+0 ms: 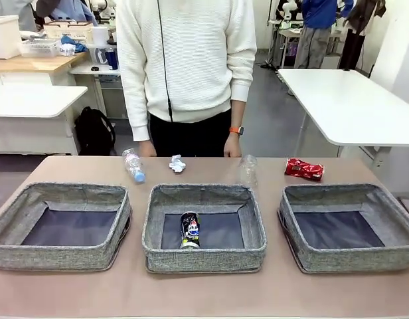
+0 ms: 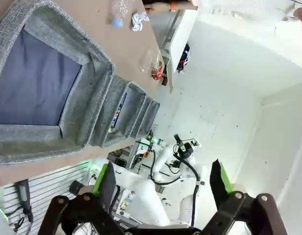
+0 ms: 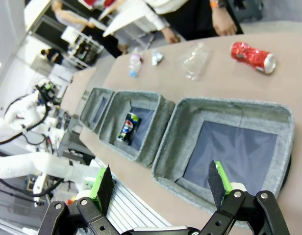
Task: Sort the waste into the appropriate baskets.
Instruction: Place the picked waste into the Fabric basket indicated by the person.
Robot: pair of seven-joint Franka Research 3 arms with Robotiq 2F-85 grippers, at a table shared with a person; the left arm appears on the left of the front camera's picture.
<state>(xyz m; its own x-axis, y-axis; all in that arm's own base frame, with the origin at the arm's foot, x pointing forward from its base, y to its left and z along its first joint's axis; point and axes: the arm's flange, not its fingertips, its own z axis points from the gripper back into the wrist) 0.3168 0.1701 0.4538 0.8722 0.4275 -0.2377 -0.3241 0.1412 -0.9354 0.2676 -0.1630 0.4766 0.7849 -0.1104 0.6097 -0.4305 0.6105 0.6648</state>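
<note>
Closest to the robot, the left tool (image 2: 161, 178) and right tool (image 3: 160, 181) both hang spread wide, nothing between the pads. Next up on the brown table (image 1: 204, 296) is a row of shallow grey woven fabric bins: left basket (image 1: 58, 256), middle basket (image 1: 204, 258), right basket (image 1: 350, 259). The crushed dark can (image 1: 190, 230) sits in the middle one. Behind them are a clear plastic bottle with blue cap (image 1: 133, 165), crumpled white paper wad (image 1: 177, 163), clear plastic cup (image 1: 248, 169) and crushed red can (image 1: 304, 169). A person (image 1: 184, 60) in a white sweater stands at the far edge.

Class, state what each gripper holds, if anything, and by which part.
Nothing is held: the black, green-padded left gripper and right gripper both stand open and empty.
</note>
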